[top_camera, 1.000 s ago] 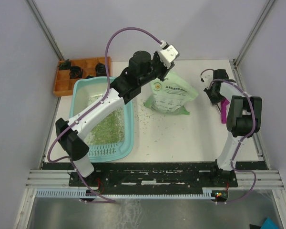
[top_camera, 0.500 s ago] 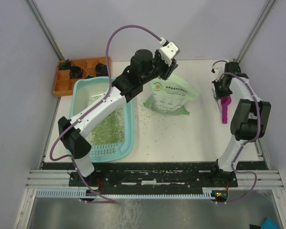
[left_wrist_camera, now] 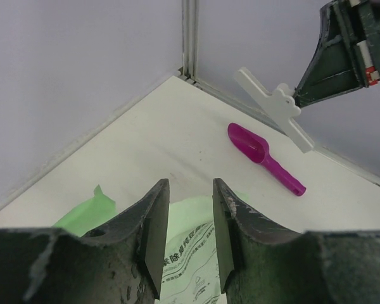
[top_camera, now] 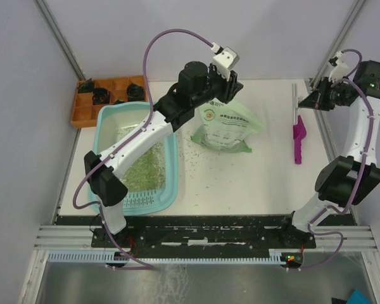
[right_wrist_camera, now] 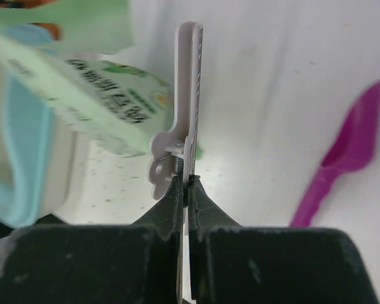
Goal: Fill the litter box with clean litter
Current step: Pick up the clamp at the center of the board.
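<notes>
My right gripper (right_wrist_camera: 187, 182) clamped the clip (right_wrist_camera: 189, 95), my left gripper (left_wrist_camera: 190, 196) hung parted above the bag (top_camera: 228, 126); seizing its top for clipping seemed next.

White arms (top_camera: 139, 136), black joints (top_camera: 191, 79), purple cables (top_camera: 171, 35) — claw fingers (left_wrist_camera: 149, 234) apparently dark.

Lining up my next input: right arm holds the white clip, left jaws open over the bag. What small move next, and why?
Probably lower the left gripper and close it on the top edge of the bag, steadying it for clipping: it is empty just above, the right gripper pinches the clip, and litter already lies in the litter box.
</notes>
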You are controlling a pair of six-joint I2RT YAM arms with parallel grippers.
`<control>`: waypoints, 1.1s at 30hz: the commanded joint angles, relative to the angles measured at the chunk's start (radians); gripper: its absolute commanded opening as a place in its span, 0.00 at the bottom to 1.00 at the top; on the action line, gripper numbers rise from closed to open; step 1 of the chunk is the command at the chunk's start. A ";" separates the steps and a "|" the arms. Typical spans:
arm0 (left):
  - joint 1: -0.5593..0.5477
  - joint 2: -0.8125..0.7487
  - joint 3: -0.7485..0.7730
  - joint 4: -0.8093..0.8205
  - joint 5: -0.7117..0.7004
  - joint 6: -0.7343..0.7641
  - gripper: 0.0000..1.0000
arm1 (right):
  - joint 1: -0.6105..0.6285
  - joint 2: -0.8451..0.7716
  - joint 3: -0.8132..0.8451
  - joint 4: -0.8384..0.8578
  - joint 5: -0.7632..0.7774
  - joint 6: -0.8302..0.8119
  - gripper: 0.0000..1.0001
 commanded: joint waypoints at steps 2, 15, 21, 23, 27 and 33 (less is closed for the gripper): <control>0.044 -0.015 0.017 0.081 0.088 -0.152 0.44 | -0.035 -0.072 0.091 -0.215 -0.511 -0.091 0.02; 0.201 -0.006 -0.204 0.675 0.535 -0.745 0.62 | -0.016 -0.311 -0.162 0.192 -0.835 0.236 0.02; 0.162 0.084 -0.109 0.805 0.598 -0.843 0.67 | -0.009 -0.332 -0.200 0.246 -0.835 0.301 0.02; 0.147 0.118 -0.063 0.807 0.618 -0.852 0.69 | -0.006 -0.334 -0.201 0.260 -0.835 0.316 0.02; 0.139 0.175 -0.014 0.876 0.617 -0.925 0.70 | 0.007 -0.333 -0.206 0.283 -0.835 0.339 0.02; 0.121 0.265 0.089 0.907 0.601 -0.971 0.70 | 0.046 -0.335 -0.239 0.343 -0.835 0.396 0.02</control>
